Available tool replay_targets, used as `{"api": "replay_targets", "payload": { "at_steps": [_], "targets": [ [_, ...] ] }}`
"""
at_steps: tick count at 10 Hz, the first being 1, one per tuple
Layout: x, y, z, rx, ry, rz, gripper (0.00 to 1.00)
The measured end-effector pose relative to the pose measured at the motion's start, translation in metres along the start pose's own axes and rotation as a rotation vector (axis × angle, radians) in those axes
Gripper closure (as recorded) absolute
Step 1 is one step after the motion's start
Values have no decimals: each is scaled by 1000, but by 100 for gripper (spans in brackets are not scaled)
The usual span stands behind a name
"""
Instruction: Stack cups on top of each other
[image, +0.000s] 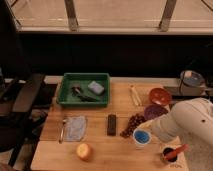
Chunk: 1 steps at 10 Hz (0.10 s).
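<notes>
The blue cup (141, 136) sits inside the white cup (135, 141), whose pale rim shows around it, near the front right of the wooden table (100, 150). My gripper (152, 131) is at the end of the white arm that comes in from the right. It is right beside the cups on their right side, and the arm covers it. The purple bowl (154, 110) lies just behind the cups, partly behind the arm.
A green tray (67, 94) with a blue sponge (96, 87) stands at the back left. Also here: a red-orange bowl (160, 95), grapes (133, 124), a black bar (112, 124), a grey cloth (75, 128), an orange fruit (83, 150), and a dark cup with a red tool (171, 152).
</notes>
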Motion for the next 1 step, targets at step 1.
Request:
{"api": "replay_targets", "payload": {
  "at_steps": [1],
  "targets": [
    [2,1,0,4,-4,4,20]
  ]
}}
